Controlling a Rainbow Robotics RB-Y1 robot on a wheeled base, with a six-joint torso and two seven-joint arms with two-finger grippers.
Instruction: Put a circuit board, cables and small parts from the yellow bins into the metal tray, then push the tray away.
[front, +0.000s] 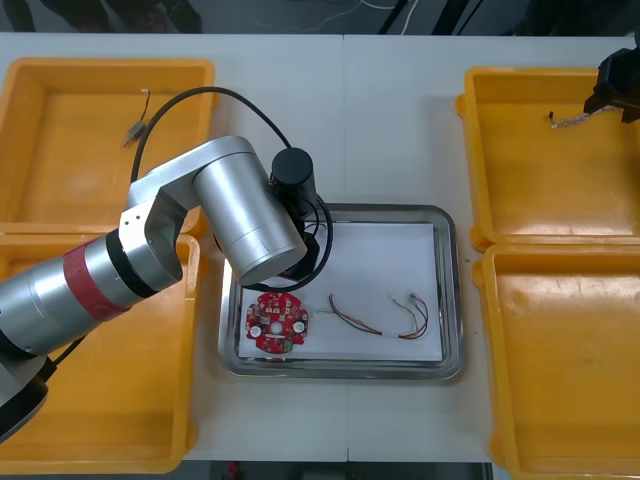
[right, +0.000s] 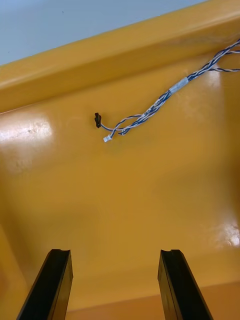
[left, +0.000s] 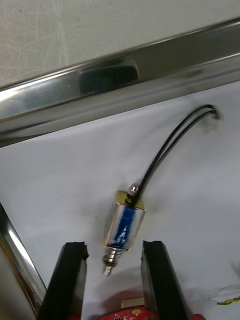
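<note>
Yellow bins (front: 100, 170) four, circuit board (front: 277, 322) one, small metal parts two, left tool (left: 114, 245) spread empty, right tool (right: 115, 252) spread empty

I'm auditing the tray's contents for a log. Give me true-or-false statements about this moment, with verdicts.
1. The round red circuit board lies in the metal tray. True.
2. The twisted blue and white cable is in the tray. False: it lies in a yellow bin, beyond the open right gripper.
3. The open left gripper hovers at a small metal part in the tray. True.
4. The tray holds no cable. False: a red and yellow cable lies there.
</note>
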